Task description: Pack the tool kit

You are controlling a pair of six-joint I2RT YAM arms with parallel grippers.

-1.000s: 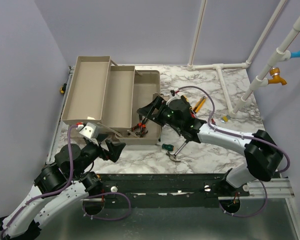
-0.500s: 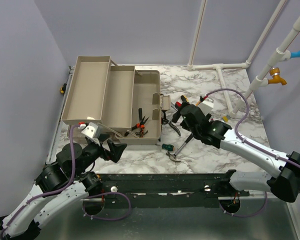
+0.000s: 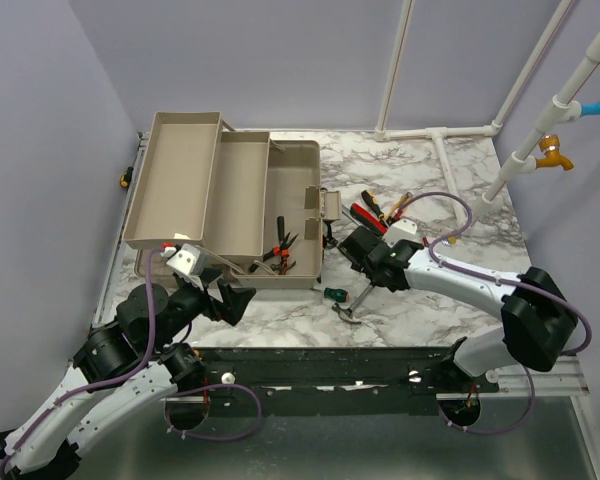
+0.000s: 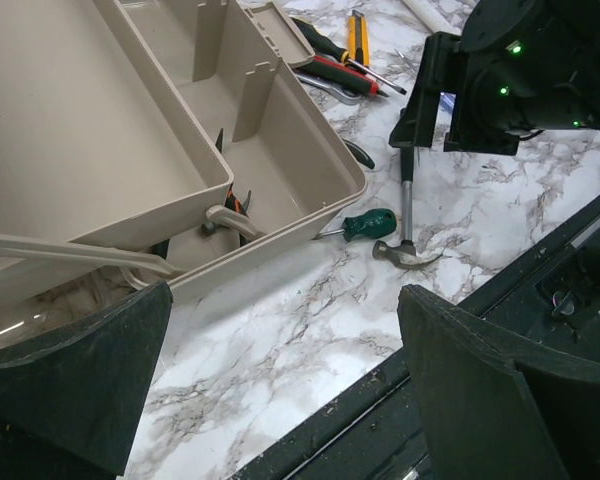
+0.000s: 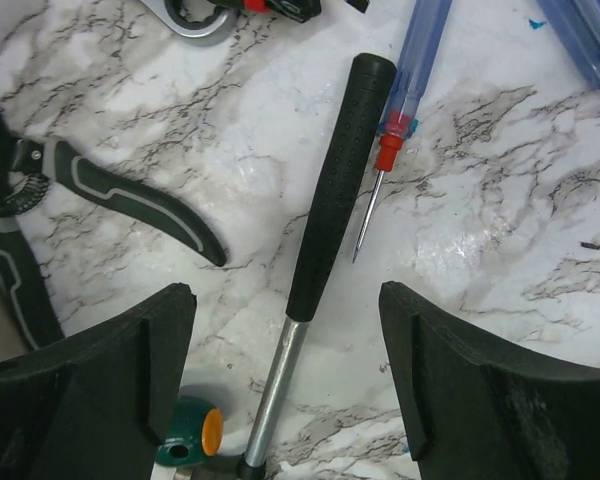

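target: black-handled steel hammer (image 5: 335, 190) flat on marble surface (image 3: 430, 310), front edge, just right of beige plastic toolbox (image 3: 280, 281) | right claw (image 5: 285, 300) wide, empty, straddling handle, axis across closing line | left claw (image 4: 285, 300) wide, farther

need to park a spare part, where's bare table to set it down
Bare marble far back, between the toolbox and the white pipes, and the near strip in front of the toolbox, left of the hammer. Crowded right of the toolbox: pliers, screwdrivers, hammer.
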